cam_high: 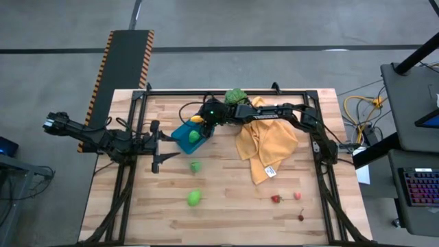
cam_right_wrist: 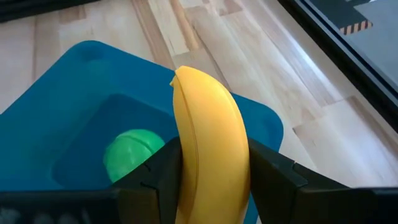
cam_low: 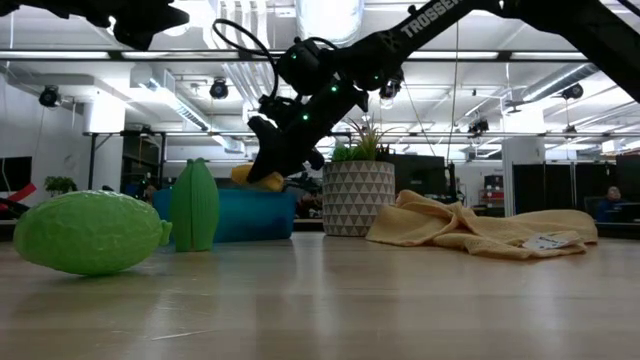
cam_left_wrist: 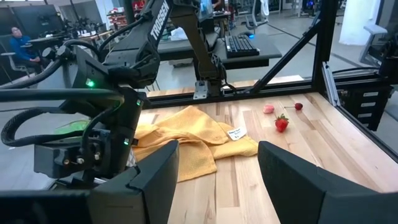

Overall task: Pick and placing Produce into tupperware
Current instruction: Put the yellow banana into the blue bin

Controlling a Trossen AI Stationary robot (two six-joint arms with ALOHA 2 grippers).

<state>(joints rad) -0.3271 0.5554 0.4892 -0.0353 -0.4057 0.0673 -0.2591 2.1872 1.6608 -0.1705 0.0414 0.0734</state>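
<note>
Your right gripper [cam_right_wrist: 208,177] is clamped on the banana [cam_right_wrist: 208,134] above the blue tupperware [cam_right_wrist: 74,124], which holds a green piece [cam_right_wrist: 127,152]; your left gripper [cam_left_wrist: 217,168] waits beside it, fingers apart

Even, bright overhead light is falling on the wooden table [cam_high: 226,206] in the high view, casting only faint, short shadows under the arms. In the low view, ceiling lights [cam_low: 325,15] are glaring white and blowing out, turning the arm before them into a dark silhouette; the near green lemon-shaped toy [cam_low: 90,233] is looking soft and out of focus, and the tabletop is showing a pale sheen. In the right wrist view the banana [cam_right_wrist: 208,143] is looking sharp and evenly lit, with the dark fingers [cam_right_wrist: 273,180] blurring at the picture's edge
</note>
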